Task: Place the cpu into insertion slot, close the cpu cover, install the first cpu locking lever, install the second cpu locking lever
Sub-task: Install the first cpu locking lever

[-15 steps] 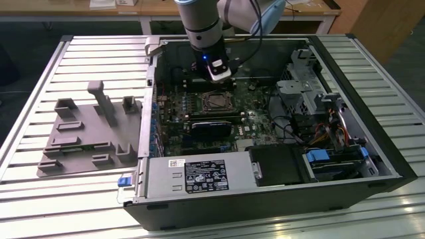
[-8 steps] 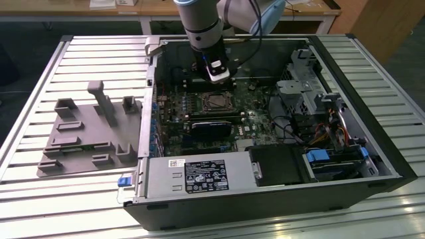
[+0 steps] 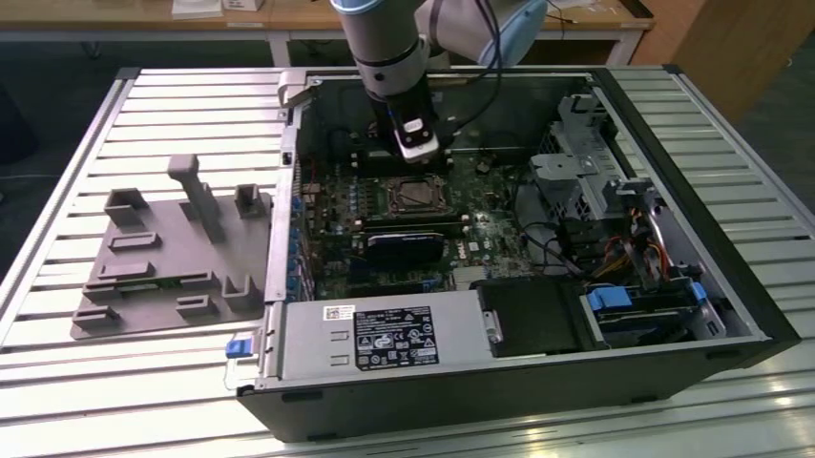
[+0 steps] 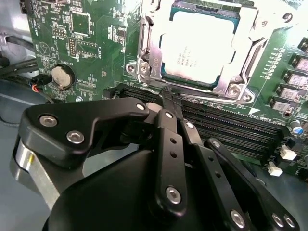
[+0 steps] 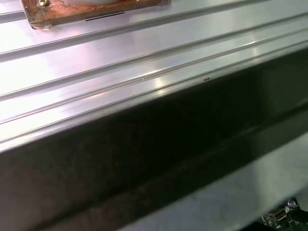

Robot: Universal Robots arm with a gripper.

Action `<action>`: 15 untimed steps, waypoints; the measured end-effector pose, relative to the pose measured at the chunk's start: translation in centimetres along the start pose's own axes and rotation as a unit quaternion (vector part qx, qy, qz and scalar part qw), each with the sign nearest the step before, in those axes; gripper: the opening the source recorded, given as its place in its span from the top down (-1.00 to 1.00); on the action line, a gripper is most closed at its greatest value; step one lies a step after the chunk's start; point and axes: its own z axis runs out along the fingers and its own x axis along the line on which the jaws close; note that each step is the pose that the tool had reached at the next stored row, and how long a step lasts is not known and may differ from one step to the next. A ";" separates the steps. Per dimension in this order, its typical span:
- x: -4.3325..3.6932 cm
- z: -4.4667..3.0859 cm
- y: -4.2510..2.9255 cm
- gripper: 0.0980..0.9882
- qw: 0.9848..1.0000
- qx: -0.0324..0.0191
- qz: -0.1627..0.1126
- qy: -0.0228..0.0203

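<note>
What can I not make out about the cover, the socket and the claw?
Cover: one side is cut off by the picture's edge in the second wrist view.
Claw: its shut tips hide whether it touches anything there.
Socket: too small in the exterior view to show what sits in it.
Circuit board: the case wall hides most of it in the first wrist view.

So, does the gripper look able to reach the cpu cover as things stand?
Likely yes. In the second wrist view the shut gripper hangs just beside the cpu cover, which lies over the cpu; nothing stands between them.
</note>
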 end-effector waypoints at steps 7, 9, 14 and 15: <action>0.05 0.26 -0.04 0.99 1.000 0.002 0.006 -0.002; 0.05 0.26 -0.05 0.99 1.000 0.002 0.006 -0.002; 0.05 0.25 -0.07 0.99 1.000 0.002 0.006 -0.002; 0.05 0.25 -0.07 0.99 1.000 0.001 0.006 -0.002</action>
